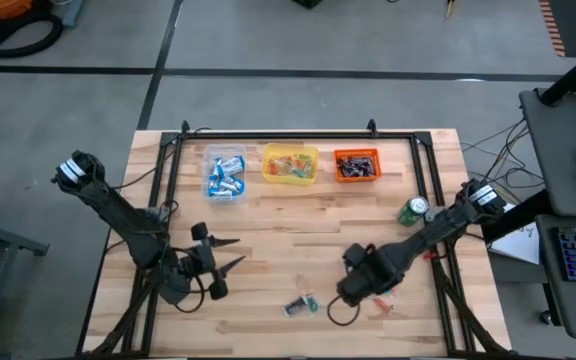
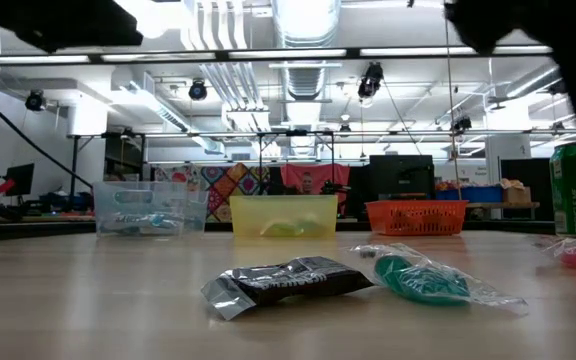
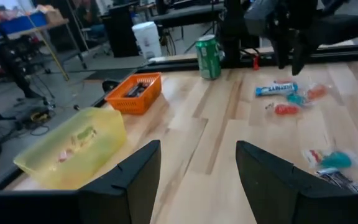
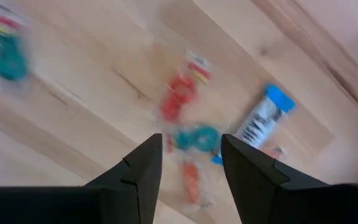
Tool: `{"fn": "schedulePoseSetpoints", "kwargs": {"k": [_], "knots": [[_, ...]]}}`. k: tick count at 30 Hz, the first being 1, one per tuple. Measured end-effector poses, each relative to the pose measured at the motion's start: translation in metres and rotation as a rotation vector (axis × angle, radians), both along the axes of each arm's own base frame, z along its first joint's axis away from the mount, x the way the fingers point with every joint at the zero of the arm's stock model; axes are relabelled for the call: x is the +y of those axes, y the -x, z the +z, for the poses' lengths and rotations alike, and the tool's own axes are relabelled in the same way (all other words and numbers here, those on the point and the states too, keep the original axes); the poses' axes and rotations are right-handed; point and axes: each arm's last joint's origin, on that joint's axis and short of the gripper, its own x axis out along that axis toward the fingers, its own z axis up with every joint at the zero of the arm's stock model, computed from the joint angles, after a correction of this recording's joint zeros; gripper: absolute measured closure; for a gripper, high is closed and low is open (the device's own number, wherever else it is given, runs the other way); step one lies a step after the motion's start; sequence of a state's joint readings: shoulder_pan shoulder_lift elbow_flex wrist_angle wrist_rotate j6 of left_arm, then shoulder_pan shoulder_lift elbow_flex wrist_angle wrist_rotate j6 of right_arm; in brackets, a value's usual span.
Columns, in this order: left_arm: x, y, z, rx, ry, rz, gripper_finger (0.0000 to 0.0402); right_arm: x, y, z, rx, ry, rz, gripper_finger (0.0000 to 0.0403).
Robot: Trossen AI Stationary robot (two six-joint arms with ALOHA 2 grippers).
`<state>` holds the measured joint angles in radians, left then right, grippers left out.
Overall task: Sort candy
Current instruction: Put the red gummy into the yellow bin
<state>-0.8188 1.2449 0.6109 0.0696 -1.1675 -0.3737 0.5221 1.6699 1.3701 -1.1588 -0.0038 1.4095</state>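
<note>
Several wrapped candies lie loose on the wooden table. A blue-and-white one (image 4: 263,121), a red one (image 4: 179,99), a teal one (image 4: 197,138) and an orange one (image 4: 190,180) form a cluster near the table's right. My right gripper (image 4: 191,142) hovers open above this cluster (image 1: 381,301), fingers pointing down, the teal candy below the gap. A dark brown candy (image 2: 288,283) and a green one (image 2: 423,280) lie flat near the table's near edge (image 1: 303,303). My left gripper (image 1: 238,253) waits open at the table's left, pointing right.
Three tubs stand in a row at the far edge: a clear one with blue-and-white candies (image 1: 225,172), a yellow one (image 1: 290,165) and an orange one (image 1: 356,165). A green can (image 1: 413,210) stands upright to the right of centre. A black frame runs along the table's sides.
</note>
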Motion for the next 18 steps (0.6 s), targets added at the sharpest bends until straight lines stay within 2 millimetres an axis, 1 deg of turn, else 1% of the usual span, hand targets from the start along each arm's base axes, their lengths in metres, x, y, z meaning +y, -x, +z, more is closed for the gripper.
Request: {"fn": "schedulePoseSetpoints", "kwargs": {"k": [4, 9, 10, 14, 16, 18], "knots": [[-0.001, -0.003, 0.007, 0.036, -0.051, -0.052, 0.0209, 0.008, 0.008, -0.002, 0.024, 0.008, -0.006, 0.0248], [0.005, -0.013, 0.006, 0.126, -0.084, -0.257, 0.0212, 0.012, 0.011, -0.003, 0.019, 0.015, -0.018, 0.0241], [0.009, -0.016, 0.005, 0.136, -0.097, -0.268, 0.0213, 0.012, 0.011, -0.004, 0.021, 0.016, -0.018, 0.0237], [0.031, -0.027, 0.003, 0.177, -0.164, -0.200, 0.0223, 0.010, 0.011, -0.009, 0.009, 0.042, -0.019, 0.0217], [0.043, -0.030, 0.004, 0.184, -0.153, -0.196, 0.0229, 0.010, 0.011, -0.015, -0.008, 0.039, -0.020, 0.0207], [0.054, -0.030, 0.003, 0.187, -0.126, -0.232, 0.0235, 0.010, 0.010, -0.020, -0.023, 0.041, -0.020, 0.0198]]}}
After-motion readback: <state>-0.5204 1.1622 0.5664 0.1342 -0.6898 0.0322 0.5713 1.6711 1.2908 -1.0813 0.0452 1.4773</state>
